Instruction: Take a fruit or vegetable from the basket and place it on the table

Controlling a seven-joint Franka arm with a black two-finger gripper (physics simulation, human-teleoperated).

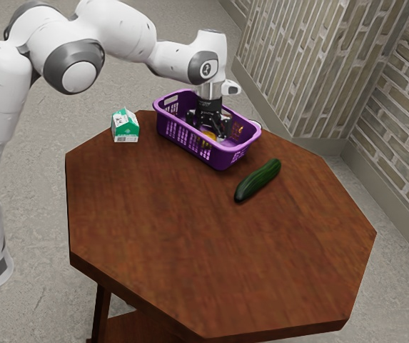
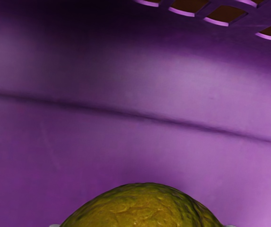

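The purple basket (image 1: 222,157) stands at the table's far edge in the exterior view. My gripper (image 1: 209,131) reaches down inside it, and whether it is open or shut on anything I cannot tell. Low between the basket walls, a yellow fruit or vegetable (image 1: 208,138) lies right at the gripper, partly hidden by the basket's side. In the wrist view the rounded, wrinkled yellow-green top of this piece (image 2: 142,208) is directly under the hand, against the purple basket's inside (image 2: 126,142).
On the wooden table (image 1: 190,236), a dark green cucumber (image 1: 258,180) lies just outside the basket, toward the exterior view's right. A green and white carton (image 1: 125,126) stands toward the exterior view's left of the basket. The basket's raised rim surrounds my hand.
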